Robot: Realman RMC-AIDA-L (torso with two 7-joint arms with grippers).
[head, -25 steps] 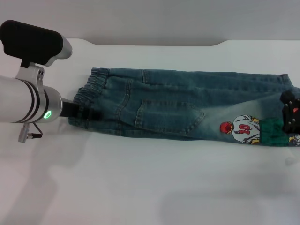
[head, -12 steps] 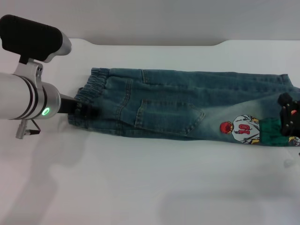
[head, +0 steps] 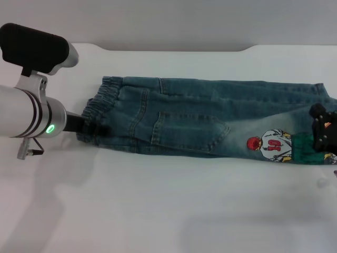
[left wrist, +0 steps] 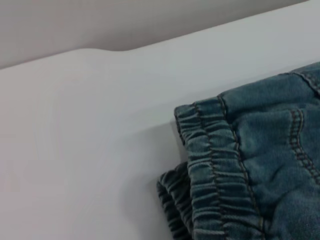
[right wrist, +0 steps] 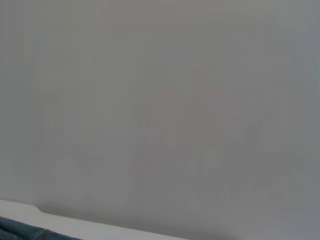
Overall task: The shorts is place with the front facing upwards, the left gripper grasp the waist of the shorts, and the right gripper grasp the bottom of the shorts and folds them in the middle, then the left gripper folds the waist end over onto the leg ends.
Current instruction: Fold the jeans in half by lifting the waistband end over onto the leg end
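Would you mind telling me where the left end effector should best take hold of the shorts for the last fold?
Probably the gathered elastic waistband, approached from the robot's left along the table. The shorts lie flat, already folded lengthwise, so the waistband's near corner shows stacked layers, where the left end effector already sits.

You're looking at shorts (head: 200, 118) of faded blue-green denim, paler and washed out toward the leg ends, with tan stitching tracing the pocket and seams. Near the leg end sits a printed patch (head: 271, 146): a white figure with a red head, red numerals and yellow touches, next to a green block (head: 304, 148). The surface (head: 168, 211) is plain white. Your left end effector (head: 93, 126) is black on a silver arm (head: 26, 113) with a green light; the right end effector (head: 324, 129) is black with a red spot.
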